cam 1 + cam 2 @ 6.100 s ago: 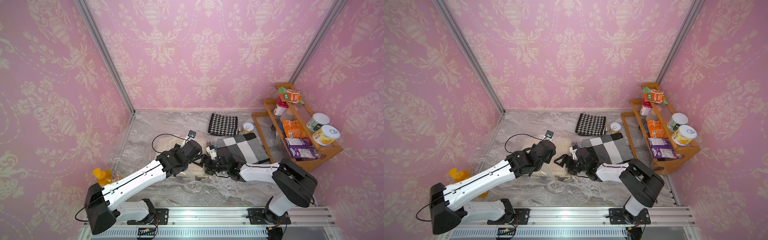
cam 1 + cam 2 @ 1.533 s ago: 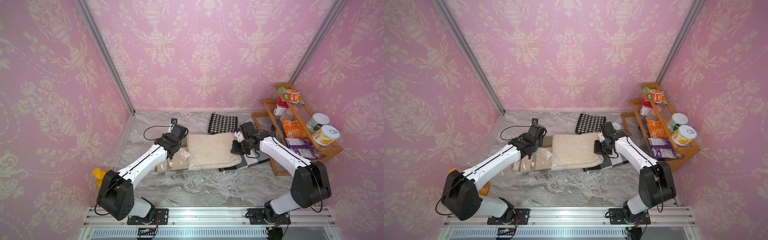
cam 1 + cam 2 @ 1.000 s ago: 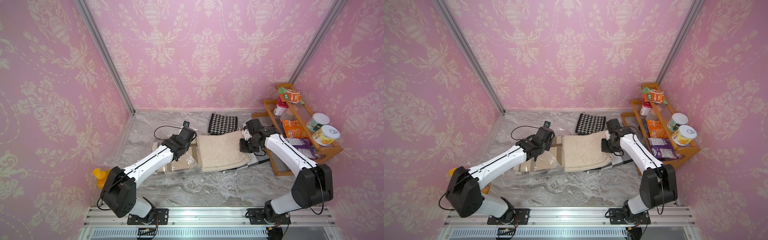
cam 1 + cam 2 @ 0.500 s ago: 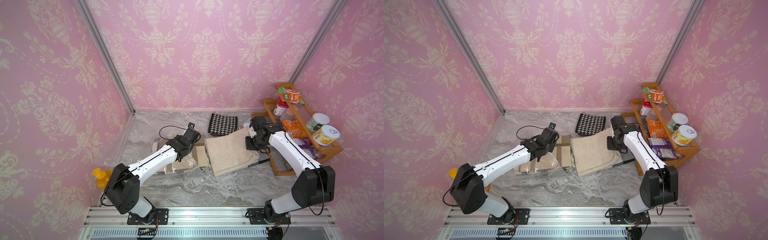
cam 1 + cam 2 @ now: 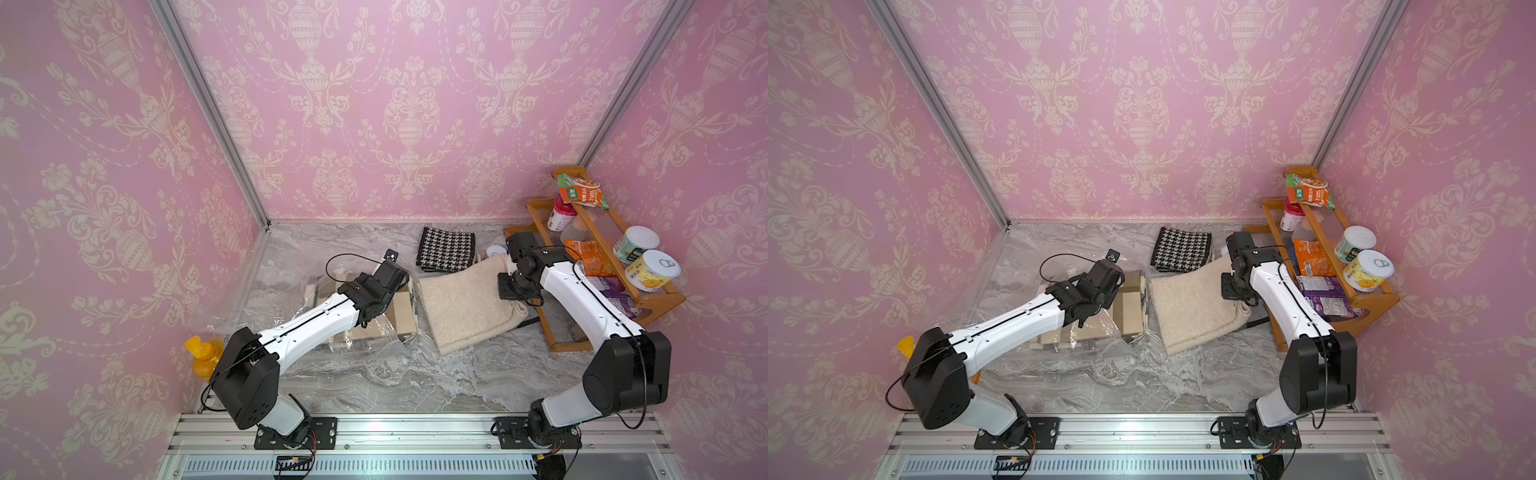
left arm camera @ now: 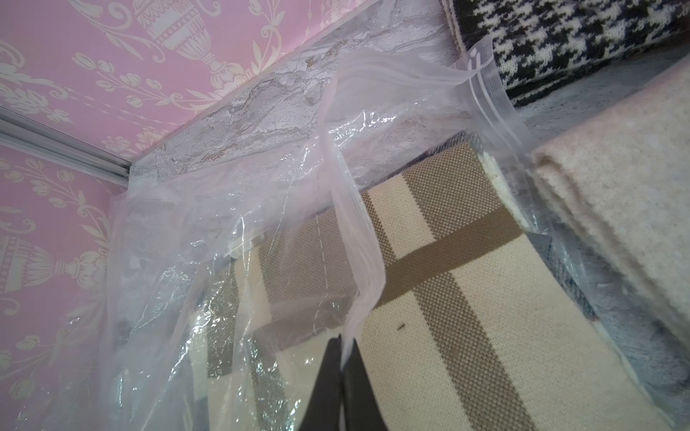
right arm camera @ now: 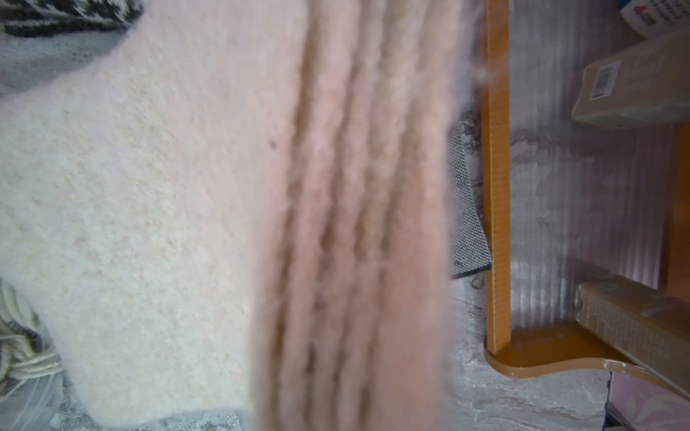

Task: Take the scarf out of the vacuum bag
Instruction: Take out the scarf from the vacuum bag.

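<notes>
**Position.** Directions are clock-face as seen in the top views, with 12 o'clock toward the back wall. The scarf lies on the bench at 3 o'clock of the vacuum bag. It is just beside the bag's mouth and, going by the left wrist view, outside the plastic. Its 3 o'clock edge is raised; the rest lies on the bench.

**Hands.** The right hand is closed on the raised edge of the scarf. In the right wrist view the cloth hides its fingers. The left hand is closed on the upper lip of the bag, pinching the zip strip.

**Handling, scarf.** The scarf is a thick, fuzzy cream knit folded in several layers, which show as soft ridges along the edge.
- Expect it to be light, limp and not fragile.
- It will sag, and it may unfold if lifted by a single layer.
- Grip through the whole stacked edge.
- The nap should give good friction.

**Handling, bag.** The bag is thin, clear, crinkled film, glossy and probably slippery, with no stiffness. Hold it by the thicker zip strip, not by the film.

**Surroundings.**
- A checked cloth, flat-woven in tan and cream, lies inside the bag.
- A houndstooth cloth, a black-and-white knit, lies at 12 o'clock of the scarf.
- A wooden rack stands at 3 o'clock, near the held edge, and the scarf could snag on it.
</notes>
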Available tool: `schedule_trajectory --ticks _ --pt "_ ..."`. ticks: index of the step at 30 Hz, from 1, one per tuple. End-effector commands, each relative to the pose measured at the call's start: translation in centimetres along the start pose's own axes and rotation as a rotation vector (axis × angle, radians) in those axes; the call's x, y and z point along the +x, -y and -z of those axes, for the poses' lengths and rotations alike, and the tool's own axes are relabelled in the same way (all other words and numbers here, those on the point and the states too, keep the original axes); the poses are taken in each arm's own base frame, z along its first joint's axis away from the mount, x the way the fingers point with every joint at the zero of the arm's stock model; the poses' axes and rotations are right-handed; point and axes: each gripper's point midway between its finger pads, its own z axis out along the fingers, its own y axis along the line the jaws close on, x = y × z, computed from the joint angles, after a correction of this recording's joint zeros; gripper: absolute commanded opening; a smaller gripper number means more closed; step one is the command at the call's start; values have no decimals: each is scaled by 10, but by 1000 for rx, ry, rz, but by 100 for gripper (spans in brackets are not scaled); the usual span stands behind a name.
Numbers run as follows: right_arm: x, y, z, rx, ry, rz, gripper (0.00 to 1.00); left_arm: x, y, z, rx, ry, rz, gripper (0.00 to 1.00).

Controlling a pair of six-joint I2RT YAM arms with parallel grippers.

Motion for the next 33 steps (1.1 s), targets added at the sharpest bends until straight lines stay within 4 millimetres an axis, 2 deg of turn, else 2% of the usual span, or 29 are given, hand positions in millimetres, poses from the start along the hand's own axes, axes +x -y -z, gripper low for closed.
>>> schedule_trajectory --ticks 1,5,10,11,17,20,22,23,27,33 --pt "-13 11 0 38 29 -59 1 -6 2 4 -12 3 -34 0" --pt "-17 17 -13 50 11 -90 3 -6 12 9 1 13 -73 0" --pt "-20 24 -30 48 9 -131 13 -5 24 12 8 20 -120 0" --pt "-20 25 -32 49 9 -134 17 -4 25 12 5 17 -128 0" --pt "-27 29 -30 60 33 -136 59 -2 29 13 7 14 -142 0" --pt "-28 32 -26 79 37 -133 85 -3 31 14 10 16 -142 0" --pt "-29 32 -24 78 47 -132 97 -3 32 14 13 17 -146 0" --pt "-29 32 -23 74 52 -133 100 -3 33 15 15 17 -150 0" --pt "-27 23 -18 23 77 -126 100 -1 38 15 24 14 -169 0" --pt "-16 -9 -13 -10 109 -33 100 3 44 13 18 5 -186 0"
